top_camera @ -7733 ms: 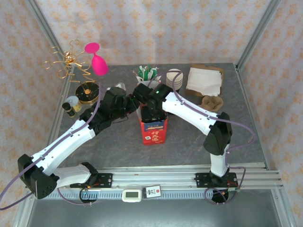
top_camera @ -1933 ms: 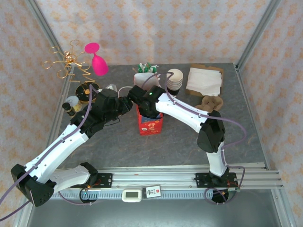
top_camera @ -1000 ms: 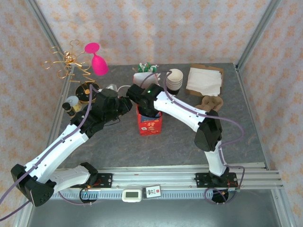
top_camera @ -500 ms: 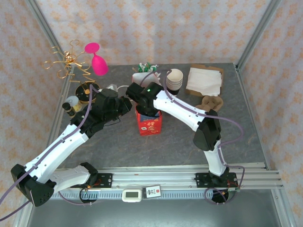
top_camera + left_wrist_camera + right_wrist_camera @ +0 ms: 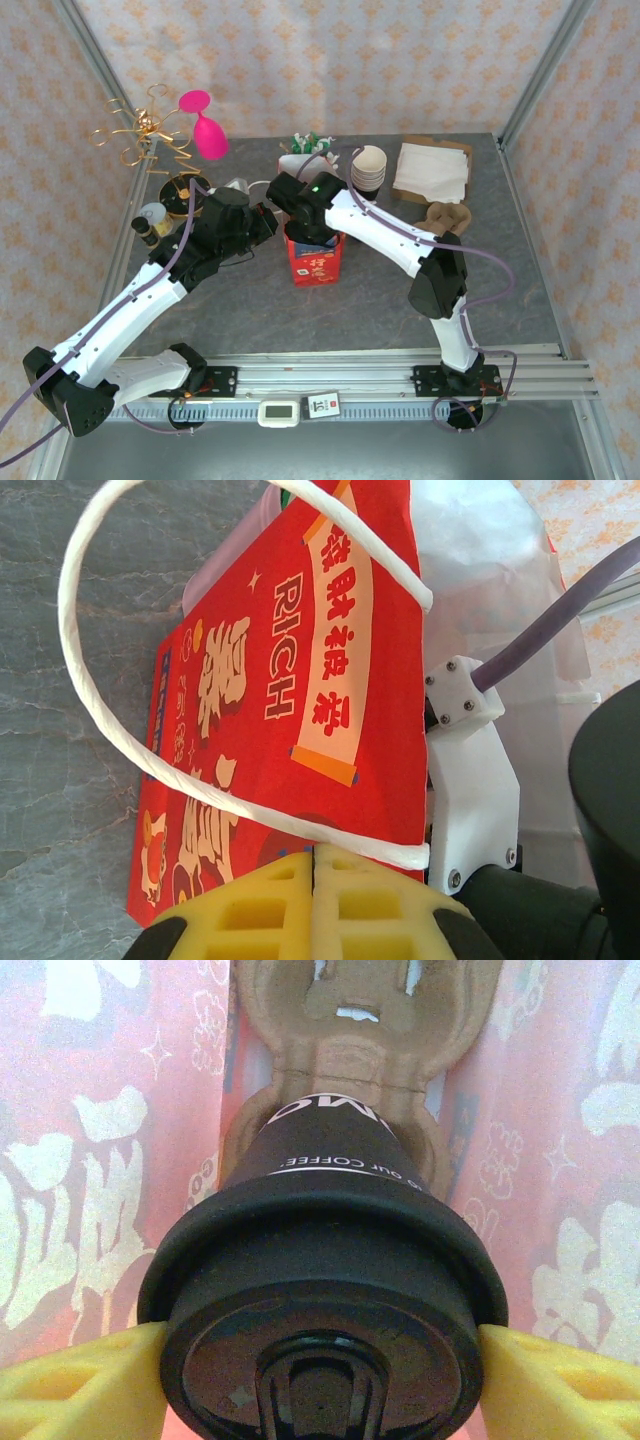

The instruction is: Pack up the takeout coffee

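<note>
Inside red bag [image 5: 100, 1160], right pincer [image 5: 320, 1370] pinching takeout coffee [image 5: 320, 1250] at pulp carrier [image 5: 350, 1020], outside, left pincer [image 5: 313, 900] nipping bag handle

Red bag [image 5: 290, 710], black coffee cup [image 5: 325, 1260]

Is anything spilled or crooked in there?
Nothing spilled: the takeout coffee sits lid-on inside the red bag, held by the right gripper. Only the pink cup at the back left looks tilted, foot up.
</note>
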{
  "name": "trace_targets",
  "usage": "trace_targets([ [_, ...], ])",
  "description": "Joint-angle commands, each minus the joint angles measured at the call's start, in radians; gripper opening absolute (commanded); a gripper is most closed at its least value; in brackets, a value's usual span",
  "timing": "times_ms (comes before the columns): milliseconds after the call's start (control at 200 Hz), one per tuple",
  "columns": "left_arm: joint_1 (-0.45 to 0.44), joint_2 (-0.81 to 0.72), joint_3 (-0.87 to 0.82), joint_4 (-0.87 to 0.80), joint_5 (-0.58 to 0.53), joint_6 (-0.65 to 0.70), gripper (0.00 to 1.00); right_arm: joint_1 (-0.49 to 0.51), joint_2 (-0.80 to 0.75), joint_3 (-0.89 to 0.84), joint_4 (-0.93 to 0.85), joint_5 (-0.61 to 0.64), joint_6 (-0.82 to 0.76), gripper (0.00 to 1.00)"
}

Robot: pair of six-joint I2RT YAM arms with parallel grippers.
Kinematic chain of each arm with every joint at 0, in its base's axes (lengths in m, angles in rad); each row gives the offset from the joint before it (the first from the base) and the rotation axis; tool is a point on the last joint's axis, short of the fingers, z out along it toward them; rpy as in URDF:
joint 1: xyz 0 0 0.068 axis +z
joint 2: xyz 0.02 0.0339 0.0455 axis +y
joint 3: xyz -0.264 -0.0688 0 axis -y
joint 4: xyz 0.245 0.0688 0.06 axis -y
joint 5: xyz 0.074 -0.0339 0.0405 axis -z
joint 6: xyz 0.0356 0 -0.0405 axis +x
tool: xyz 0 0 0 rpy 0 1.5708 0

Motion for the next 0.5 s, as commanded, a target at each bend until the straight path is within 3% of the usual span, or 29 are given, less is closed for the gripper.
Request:
trace_targets([
  [0, -0.004, -0.003, 0.033, 0.011, -0.005, 0.017, 0.05, -0.005, -0.017, 0.031, -0.017, 0.027, 0.0, 0.76],
  [205, -0.003, 0.0, 0.033, 0.008, -0.002, 0.019, 0.04, -0.007, -0.024, 0.027, -0.017, 0.024, -0.001, 0.77],
  [495, -0.004, 0.004, 0.05, 0.002, 0.045, 0.031, 0.03, -0.013, -0.052, 0.017, -0.017, -0.052, 0.024, 0.67],
])
